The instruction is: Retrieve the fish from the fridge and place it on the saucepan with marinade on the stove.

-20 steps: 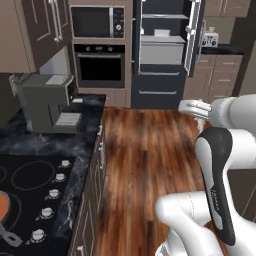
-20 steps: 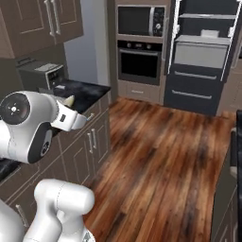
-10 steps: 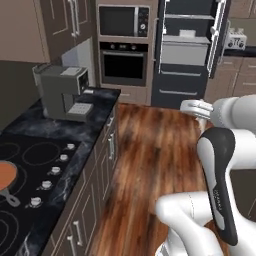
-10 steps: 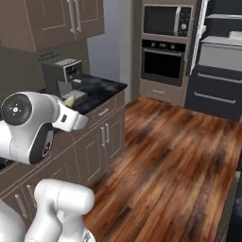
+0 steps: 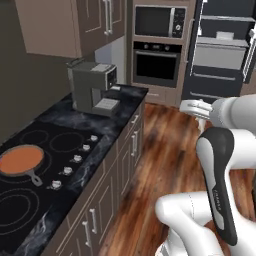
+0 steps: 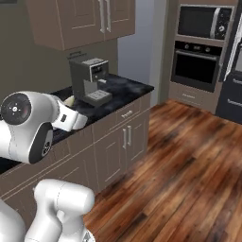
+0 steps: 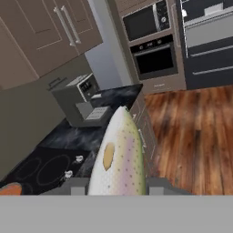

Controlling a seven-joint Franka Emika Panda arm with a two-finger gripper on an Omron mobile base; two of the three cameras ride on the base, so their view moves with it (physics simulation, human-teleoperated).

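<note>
The pale, speckled fish [image 7: 119, 154] lies lengthwise between my gripper's [image 7: 117, 186] two dark fingertips [image 7: 75, 185], which are shut on it. In the left base view the gripper [image 5: 192, 107] hangs over the wood floor, to the right of the counter. The saucepan [image 5: 21, 161], filled with the orange-brown marinade [image 5: 20, 159], sits on the black stove [image 5: 60, 145] at the left. An orange sliver of the marinade [image 7: 9, 188] also peeks in on the stove [image 7: 41, 169]. The dark fridge [image 5: 222, 50] stands open at the far right, its pale shelves showing.
A grey coffee machine [image 5: 90, 86] stands on the dark marble counter [image 5: 122, 97] beyond the stove. A black wall oven [image 5: 157, 62] with a microwave above sits left of the fridge. Brown cabinets [image 5: 70, 25] hang over the counter. Wood floor [image 5: 165, 145] runs alongside the lower cabinets.
The whole picture has shifted as the base moved: the stove and pan have come further into view at left, the fridge has slid right. The arm holds its pose, fish still gripped.
</note>
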